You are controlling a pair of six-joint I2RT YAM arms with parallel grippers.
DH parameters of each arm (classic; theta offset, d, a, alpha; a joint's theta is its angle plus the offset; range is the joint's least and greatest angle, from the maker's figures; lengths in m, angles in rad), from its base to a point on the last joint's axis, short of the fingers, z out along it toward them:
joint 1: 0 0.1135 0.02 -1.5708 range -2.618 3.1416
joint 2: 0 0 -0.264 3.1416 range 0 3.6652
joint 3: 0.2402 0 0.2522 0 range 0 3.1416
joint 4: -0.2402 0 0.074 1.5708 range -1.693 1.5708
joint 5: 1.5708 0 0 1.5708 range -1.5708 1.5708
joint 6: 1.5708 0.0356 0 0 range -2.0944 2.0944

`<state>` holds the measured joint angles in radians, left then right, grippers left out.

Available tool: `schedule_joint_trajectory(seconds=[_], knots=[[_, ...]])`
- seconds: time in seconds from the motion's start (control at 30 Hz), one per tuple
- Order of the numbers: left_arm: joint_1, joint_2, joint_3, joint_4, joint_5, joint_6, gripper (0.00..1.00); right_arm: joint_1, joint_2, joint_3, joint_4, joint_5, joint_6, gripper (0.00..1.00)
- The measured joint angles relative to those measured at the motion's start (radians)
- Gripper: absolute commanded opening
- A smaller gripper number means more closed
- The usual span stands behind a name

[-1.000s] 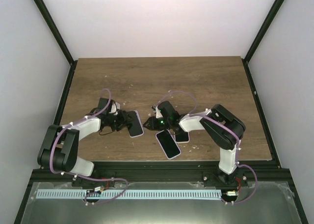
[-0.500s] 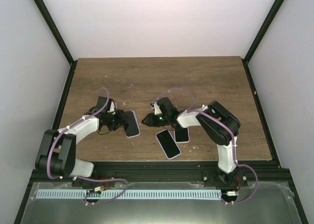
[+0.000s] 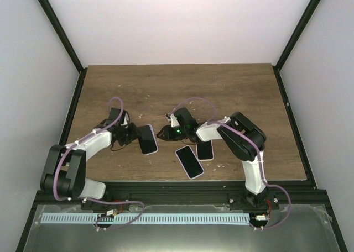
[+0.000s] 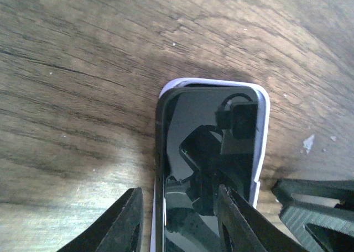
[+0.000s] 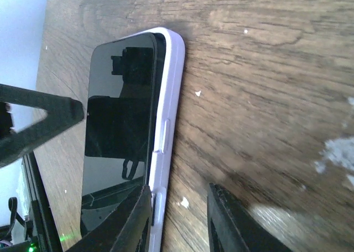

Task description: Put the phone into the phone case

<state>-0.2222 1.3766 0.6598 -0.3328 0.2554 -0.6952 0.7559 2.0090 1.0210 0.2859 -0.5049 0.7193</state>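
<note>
The phone (image 3: 146, 138), black-screened, lies in the lilac phone case (image 4: 264, 152) on the wood table left of centre. Its left long edge (image 4: 159, 169) stands slightly proud of the case. My left gripper (image 3: 131, 136) is at the phone's left long edge, open. In the left wrist view the left gripper (image 4: 178, 199) has one finger outside that raised edge and the other over the screen. My right gripper (image 3: 163, 134) is on the case's other side, open. In the right wrist view one finger of the right gripper (image 5: 178, 194) rests by the case's buttoned side (image 5: 168, 97), and the other is over bare wood.
Two more dark phones lie near the table's front edge, a larger one (image 3: 189, 162) and a smaller one (image 3: 205, 151) beside the right arm. White crumbs (image 5: 337, 152) dot the wood. Black frame posts border both sides.
The phone in its case has slid slightly left with the left gripper, whose jaws have narrowed. The right gripper has followed it leftward, up to the case's side.
</note>
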Motion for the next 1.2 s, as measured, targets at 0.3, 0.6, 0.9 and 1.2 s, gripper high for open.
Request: schedule_joint_trajectory(seconds=[0.3, 0.6, 0.9, 1.2], knots=[[0.003, 0.121, -0.004, 0.095, 0.062, 0.027, 0.18, 0.004, 0.069, 0.085, 0.001, -0.018, 0.008, 0.25], [0.023, 0.146, -0.003, 0.153, 0.130, 0.042, 0.01, 0.004, 0.119, 0.136, 0.021, -0.060, 0.013, 0.22], [0.027, 0.171, -0.002, 0.185, 0.147, 0.069, 0.43, -0.009, 0.133, 0.143, 0.037, -0.085, 0.010, 0.22], [0.005, 0.163, 0.018, 0.150, 0.092, 0.098, 0.26, -0.004, 0.135, 0.145, 0.045, -0.069, -0.001, 0.22]])
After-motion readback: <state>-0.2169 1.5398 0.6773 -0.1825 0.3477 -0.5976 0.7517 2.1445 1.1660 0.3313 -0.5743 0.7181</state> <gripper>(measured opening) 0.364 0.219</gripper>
